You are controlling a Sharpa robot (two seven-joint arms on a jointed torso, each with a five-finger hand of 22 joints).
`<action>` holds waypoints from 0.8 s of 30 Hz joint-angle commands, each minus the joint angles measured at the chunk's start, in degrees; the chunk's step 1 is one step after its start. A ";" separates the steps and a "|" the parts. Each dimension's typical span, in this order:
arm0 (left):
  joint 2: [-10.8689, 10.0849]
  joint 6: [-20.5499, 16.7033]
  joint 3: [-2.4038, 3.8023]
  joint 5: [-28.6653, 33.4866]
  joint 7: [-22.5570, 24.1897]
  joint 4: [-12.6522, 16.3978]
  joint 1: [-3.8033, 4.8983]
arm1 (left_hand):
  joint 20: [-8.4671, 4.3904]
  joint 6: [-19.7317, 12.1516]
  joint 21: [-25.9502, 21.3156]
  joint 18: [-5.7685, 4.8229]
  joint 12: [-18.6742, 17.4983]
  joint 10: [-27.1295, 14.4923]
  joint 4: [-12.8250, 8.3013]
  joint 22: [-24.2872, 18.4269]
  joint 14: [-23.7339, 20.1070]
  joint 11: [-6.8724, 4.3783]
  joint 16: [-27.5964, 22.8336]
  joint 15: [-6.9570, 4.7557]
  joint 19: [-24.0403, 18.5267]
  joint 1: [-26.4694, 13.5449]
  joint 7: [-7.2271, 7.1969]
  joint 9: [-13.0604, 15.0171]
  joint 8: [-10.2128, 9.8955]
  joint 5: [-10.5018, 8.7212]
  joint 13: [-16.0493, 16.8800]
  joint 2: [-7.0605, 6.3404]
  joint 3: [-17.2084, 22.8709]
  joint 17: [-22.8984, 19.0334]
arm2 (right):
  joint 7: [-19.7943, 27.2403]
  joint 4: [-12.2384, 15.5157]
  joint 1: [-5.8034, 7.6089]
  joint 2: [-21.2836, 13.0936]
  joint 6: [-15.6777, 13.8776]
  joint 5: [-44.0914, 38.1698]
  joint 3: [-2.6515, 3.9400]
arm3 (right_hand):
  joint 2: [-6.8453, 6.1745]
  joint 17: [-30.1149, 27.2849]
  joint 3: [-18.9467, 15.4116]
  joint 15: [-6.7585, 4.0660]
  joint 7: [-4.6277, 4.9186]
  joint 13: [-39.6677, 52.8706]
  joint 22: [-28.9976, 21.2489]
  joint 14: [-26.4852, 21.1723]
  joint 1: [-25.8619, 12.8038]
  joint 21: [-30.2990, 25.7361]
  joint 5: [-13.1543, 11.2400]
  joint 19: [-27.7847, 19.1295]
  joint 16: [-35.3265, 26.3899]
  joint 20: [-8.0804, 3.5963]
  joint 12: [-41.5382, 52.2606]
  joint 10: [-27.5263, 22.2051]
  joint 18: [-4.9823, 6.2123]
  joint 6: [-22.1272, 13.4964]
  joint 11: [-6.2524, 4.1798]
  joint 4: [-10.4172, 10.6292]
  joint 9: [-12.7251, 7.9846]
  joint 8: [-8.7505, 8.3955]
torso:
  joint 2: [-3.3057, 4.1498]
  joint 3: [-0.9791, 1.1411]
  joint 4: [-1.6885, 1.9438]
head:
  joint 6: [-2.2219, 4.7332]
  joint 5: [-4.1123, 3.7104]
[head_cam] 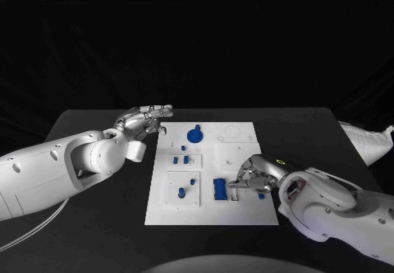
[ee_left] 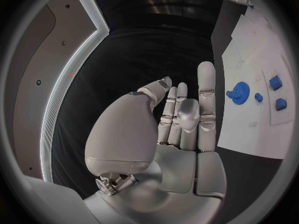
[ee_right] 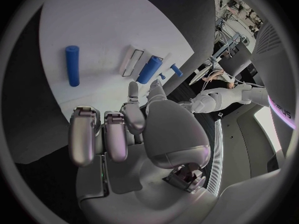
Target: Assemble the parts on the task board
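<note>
Nearest, at the near right of the worktop [head_cam: 98, 227]: right hand [head_cam: 256, 177] lowered over the near right part of the task board [head_cam: 209, 213], fingers curled down beside the blue cylinder [head_cam: 220, 189], which lies in the near middle of the board. Cannot tell from the head view whether anything is pinched; from the right wrist view, fingers bent inward with nothing plainly between them, so holding state left uncertain. Second blue cylinder partly hidden beneath that hand, close to the board's right edge.

Further off, at the far left corner of the board: left hand [head_cam: 146, 120] partly open, fingers close together, holding nothing, raised clear of the board. Blue gear [head_cam: 195, 135] on the far middle of the board, small blue pegs [head_cam: 182, 161] in the left middle, more pegs in the near left block [head_cam: 182, 189].

Risks, as judged: fingertips crowded near the cylinder could nudge it and set it rolling toward the board's edge; a shallow pinch could drop a small piece off the right edge onto the worktop.

Right wrist view: second blue cylinder [ee_right: 73, 64] lying alone, plus a slotted recess [ee_right: 133, 60] beside the first cylinder, both hard to read from the head. Left wrist view: gear teeth and empty palm shown plainly.
</note>
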 commanded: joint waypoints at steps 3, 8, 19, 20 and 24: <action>0.05 0.72 0.03 -0.17 0.35 0.20 0.00 | 0.11 -0.44 -0.28 1.04 0.39 -0.56 0.04 -0.10 -0.39 0.11 -0.14 0.20 -0.36 -0.44 0.13 -0.07 0.30 0.10 -0.03 0.26 -0.29 -0.14 | 3.19 0.70 1.43 -4.11 -0.53 3.96 0.14 | 0.38 10.27 0.82 1.20 1.80 26.18 -0.39 4.95 0.72 -0.27 1.79 0.69 -0.03 0.72 4.56 5.12 -0.26 -4.14 -1.02 -0.02 -1.63 -3.82 | -0.06 -0.10 -0.01 | 0.28 -0.67; 0.03 0.79 0.03 -0.17 0.48 0.31 0.00 | 0.11 -0.44 -0.28 1.04 0.39 -0.56 0.04 -0.10 -0.39 0.11 -0.14 0.20 -0.36 -0.44 0.13 -0.07 0.30 0.10 -0.03 0.26 -0.29 -0.14 | 2.22 0.51 1.84 -6.84 3.97 0.47 0.13 | 0.16 10.22 0.88 1.85 2.50 26.15 -0.39 4.94 0.83 -0.31 1.10 0.64 -0.08 1.42 4.37 5.04 -0.24 -4.83 -0.34 -0.02 -2.80 -5.63 | 0.08 0.01 -0.21 | 0.59 -1.11; 0.01 1.02 0.03 -0.17 0.58 0.30 -0.02 | 0.11 -0.44 -0.28 1.04 0.39 -0.56 0.04 -0.10 -0.39 0.11 -0.14 0.20 -0.36 -0.44 0.13 -0.07 0.30 0.10 -0.03 0.26 -0.29 -0.14 | -0.85 -0.72 0.74 -7.87 10.12 -7.89 -0.03 | 0.49 10.41 1.40 1.71 2.01 26.77 0.03 4.97 1.04 -0.07 1.57 0.76 0.00 1.60 5.05 5.41 -0.25 -1.87 -0.68 0.15 -3.38 -5.80 | -0.02 0.09 -0.27 | 0.83 -1.66; 0.01 1.02 0.03 -0.17 0.58 0.29 -0.02 | 0.11 -0.44 -0.28 1.04 0.39 -0.56 0.04 -0.10 -0.39 0.11 -0.14 0.20 -0.36 -0.44 0.13 -0.07 0.30 0.10 -0.03 0.26 -0.29 -0.14 | -0.97 -0.83 0.57 -7.78 10.51 -8.16 -0.05 | 0.50 10.41 1.41 1.67 1.96 26.76 0.05 4.97 0.97 -0.06 1.66 0.77 0.00 1.58 5.03 5.41 -0.26 -1.65 -0.73 0.22 -3.42 -5.82 | -0.03 0.07 -0.26 | 0.83 -1.68; -0.01 1.05 0.02 -0.17 0.58 0.28 -0.03 | 0.11 -0.44 -0.28 1.04 0.39 -0.56 0.04 -0.10 -0.39 0.11 -0.14 0.20 -0.36 -0.44 0.13 -0.07 0.30 0.10 -0.03 0.26 -0.29 -0.14 | -1.22 -1.35 -0.36 -6.86 11.14 -8.78 -0.12 | 0.44 10.40 1.37 1.64 1.92 26.77 0.01 4.97 0.82 -0.08 1.72 0.76 -0.01 1.55 5.02 5.41 -0.25 -1.48 -0.76 0.34 -3.46 -5.87 | 0.04 0.09 -0.26 | 0.82 -1.57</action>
